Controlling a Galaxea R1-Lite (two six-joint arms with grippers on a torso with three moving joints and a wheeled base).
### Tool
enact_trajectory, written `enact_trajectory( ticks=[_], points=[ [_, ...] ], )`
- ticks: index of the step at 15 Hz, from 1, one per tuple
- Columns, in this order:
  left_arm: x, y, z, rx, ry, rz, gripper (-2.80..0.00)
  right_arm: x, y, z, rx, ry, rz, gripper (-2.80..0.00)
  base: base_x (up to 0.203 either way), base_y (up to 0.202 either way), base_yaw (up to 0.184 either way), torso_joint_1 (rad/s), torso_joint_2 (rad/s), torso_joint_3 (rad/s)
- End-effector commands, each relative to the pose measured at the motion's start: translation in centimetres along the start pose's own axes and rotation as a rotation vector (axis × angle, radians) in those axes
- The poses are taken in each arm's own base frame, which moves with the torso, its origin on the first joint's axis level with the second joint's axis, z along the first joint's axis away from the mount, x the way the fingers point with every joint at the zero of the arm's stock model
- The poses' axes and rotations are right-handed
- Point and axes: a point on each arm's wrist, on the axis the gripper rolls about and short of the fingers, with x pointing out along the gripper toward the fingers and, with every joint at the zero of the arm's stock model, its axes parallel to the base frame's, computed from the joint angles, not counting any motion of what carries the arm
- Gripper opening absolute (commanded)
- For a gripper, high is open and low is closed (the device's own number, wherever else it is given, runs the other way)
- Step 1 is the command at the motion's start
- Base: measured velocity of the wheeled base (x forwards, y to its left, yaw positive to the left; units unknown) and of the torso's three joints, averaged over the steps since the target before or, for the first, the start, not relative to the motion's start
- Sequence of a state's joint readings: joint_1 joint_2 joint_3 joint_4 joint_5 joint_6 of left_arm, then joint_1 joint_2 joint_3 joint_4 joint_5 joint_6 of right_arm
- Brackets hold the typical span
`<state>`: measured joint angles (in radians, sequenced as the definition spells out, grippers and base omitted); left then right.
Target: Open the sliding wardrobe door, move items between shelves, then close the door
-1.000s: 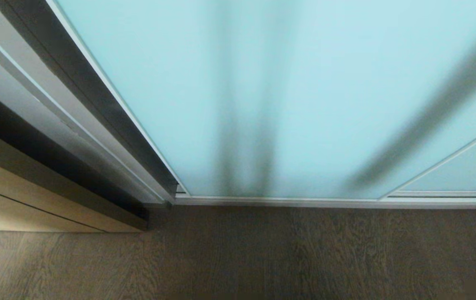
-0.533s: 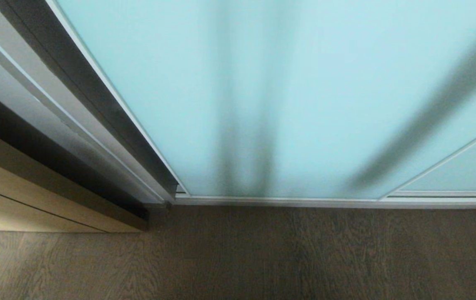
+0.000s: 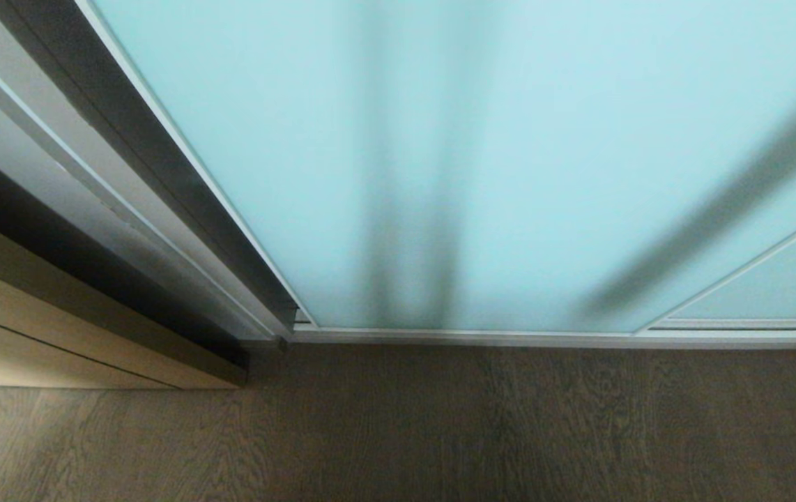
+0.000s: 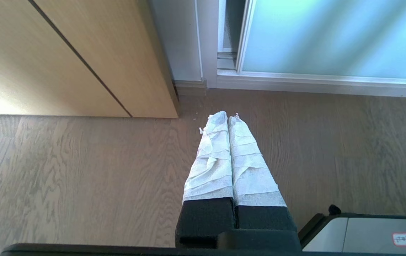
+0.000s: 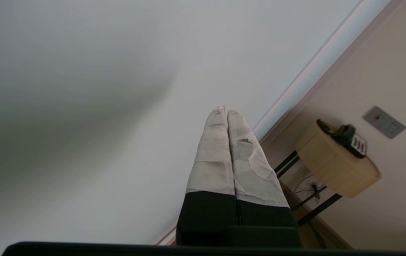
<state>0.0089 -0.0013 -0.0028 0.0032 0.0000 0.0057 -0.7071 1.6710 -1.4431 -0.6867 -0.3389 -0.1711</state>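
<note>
Wood floor (image 3: 440,425) below upright sliding wardrobe door (image 3: 481,153), slightly open; right gripper (image 5: 224,111) pressed shut, empty, near its glass; left gripper (image 4: 223,115) shut, empty.

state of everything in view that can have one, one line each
sliding door: slightly open, a narrow gap between its left frame edge and the wardrobe side
left gripper: shut, empty, pointing down over the floor
right gripper: shut, empty, raised in front of a pale panel
wooden door: cannot tell
</note>
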Motion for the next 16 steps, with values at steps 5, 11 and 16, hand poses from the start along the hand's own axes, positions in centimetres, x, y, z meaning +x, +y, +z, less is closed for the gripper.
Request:
enact_trajectory(
  ticks=[5, 11, 16],
  points=[
    [0.0, 0.0, 0.0, 0.0, 0.001, 0.0, -2.8, -0.9, 3.1, -0.6, 0.035, 0.021, 0.095, -2.8, 0.0, 0.0, 0.0, 0.0, 0.0, 0.0],
    [0.0, 0.0, 0.0, 0.0, -0.001, 0.0, -2.8, -3.8, 5.7, 0.9, 0.093, 0.02, 0.211, -2.8, 0.0, 0.0, 0.0, 0.0, 0.0, 0.0],
    [0.0, 0.0, 0.0, 0.0, -0.001, 0.0, -2.8, -4.5, 6.0, 1.2, 0.097, 0.022, 0.23, -2.8, 0.0, 0.0, 0.0, 0.0, 0.0, 0.0]
  ],
)
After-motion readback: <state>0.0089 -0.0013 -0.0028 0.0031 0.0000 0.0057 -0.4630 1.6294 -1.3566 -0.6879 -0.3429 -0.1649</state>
